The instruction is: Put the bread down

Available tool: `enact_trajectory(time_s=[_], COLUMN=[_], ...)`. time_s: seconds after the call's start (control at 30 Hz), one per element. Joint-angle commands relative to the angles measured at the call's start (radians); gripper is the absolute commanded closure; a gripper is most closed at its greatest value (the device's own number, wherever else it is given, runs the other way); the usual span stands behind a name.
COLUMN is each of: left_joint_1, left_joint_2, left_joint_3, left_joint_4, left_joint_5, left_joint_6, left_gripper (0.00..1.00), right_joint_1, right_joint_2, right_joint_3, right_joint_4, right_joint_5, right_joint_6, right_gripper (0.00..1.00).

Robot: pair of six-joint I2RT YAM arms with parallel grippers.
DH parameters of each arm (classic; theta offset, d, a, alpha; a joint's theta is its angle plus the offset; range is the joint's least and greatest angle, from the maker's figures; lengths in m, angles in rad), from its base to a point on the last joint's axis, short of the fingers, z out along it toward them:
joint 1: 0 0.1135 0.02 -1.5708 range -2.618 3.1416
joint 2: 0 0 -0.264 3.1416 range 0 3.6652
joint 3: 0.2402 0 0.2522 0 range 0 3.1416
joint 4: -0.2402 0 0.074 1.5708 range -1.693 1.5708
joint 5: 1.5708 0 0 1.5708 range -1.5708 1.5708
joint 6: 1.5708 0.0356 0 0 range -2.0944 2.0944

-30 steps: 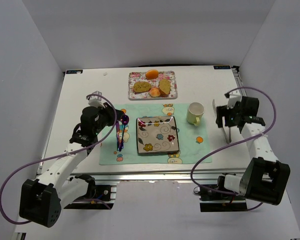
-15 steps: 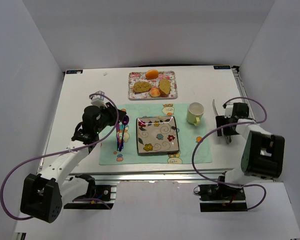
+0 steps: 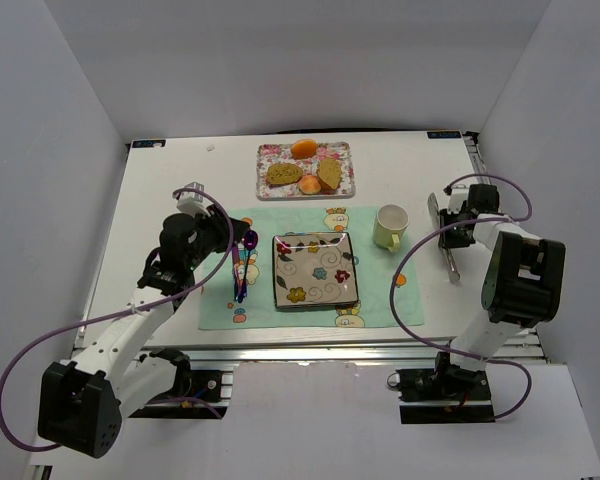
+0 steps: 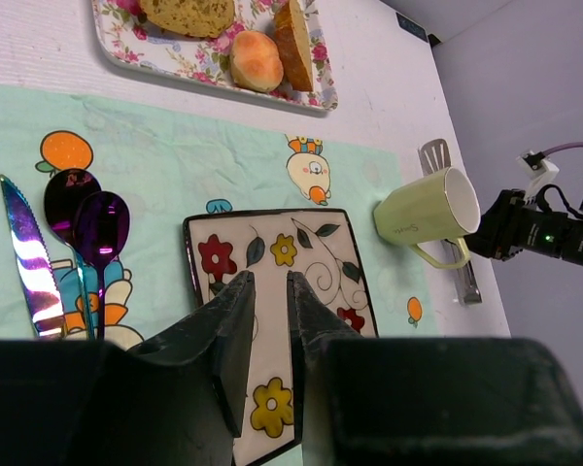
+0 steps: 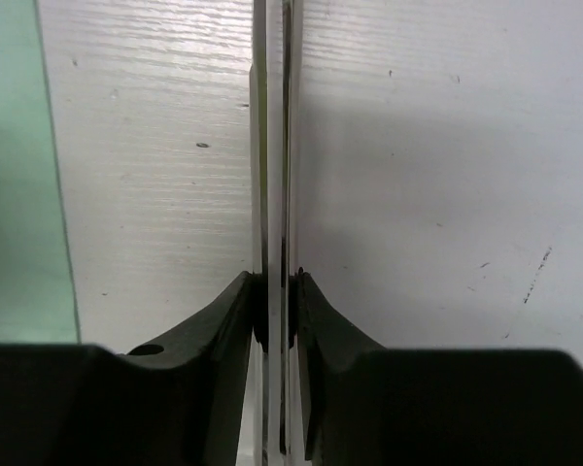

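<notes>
Fingers (image 4: pixel 228 330) of the left gripper (image 4: pixel 270 282) are drawn almost together, a slim gap between them and nothing in it. They hang above the mat, just left of the square flowered plate (image 3: pixel 315 270). The right gripper (image 5: pixel 275 282) is clamped on the metal tongs (image 5: pixel 259 146), which lie flat on the white table (image 3: pixel 180 180) just off the right edge of the mint-green placemat (image 3: pixel 380 290).

The pieces of bread sit in the floral tray (image 3: pixel 346 190) at the far side of the table, beyond the mat and well apart from both grippers. The olive-brown loaf (image 3: pixel 284 173) lies on the tray's left. The tan wedge slice (image 3: pixel 329 173) lies on its right. A golden-brown bread roll (image 3: pixel 309 184) is tucked between them, touching the slice. An orange fruit (image 3: pixel 303 148) rests at the tray's far rim. A pale green mug (image 3: pixel 390 226) stands upright on the mat's far right corner, beside the plate. A knife and spoons with a purple sheen (image 3: pixel 242 265) lie on the mat, left of the plate.

Only the overhead view takes in the orange fruit and the whole tray; the left wrist view cuts the tray off at the top. That wrist view shows the mug's white inside and the broad slotted head of the tongs behind it. The right wrist view holds only the tongs, bare table and a sliver of the mat.
</notes>
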Motion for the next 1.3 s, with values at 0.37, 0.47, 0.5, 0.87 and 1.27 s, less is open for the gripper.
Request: enact_trajectory(time_s=[0.37, 0.47, 0.5, 0.87, 1.27], left_joint_1=[0.001, 0.001, 0.001, -0.001, 0.001], left_joint_2=[0.014, 0.004, -0.007, -0.113, -0.151], left_joint_3=[0.033, 0.033, 0.03, -0.012, -0.033], left_joint_4=[0.003, -0.006, -0.009, -0.075, -0.123], left_joint_5=[0.01, 0.004, 0.002, -0.048, -0.076], left_joint_6=[0.019, 0.019, 0.017, 0.019, 0.014], left_gripper=[0.69, 0.69, 0.69, 0.69, 0.69], right_joint_1=[0.162, 0.251, 0.274, 0.567, 0.665], right_joint_2=[-0.068, -0.042, -0.034, 0.2, 0.337], right_joint_3=[0.556, 0.654, 0.671, 0.934, 1.012], right_joint_4=[-0.232, -0.255, -0.26, -0.366, -0.348], right_joint_5=[-0.292, -0.306, -0.307, -0.225, -0.157], right_joint_6=[-0.043, -0.032, -0.035, -0.124, -0.217], right_gripper=[0.54, 0.54, 0.54, 0.58, 0.61])
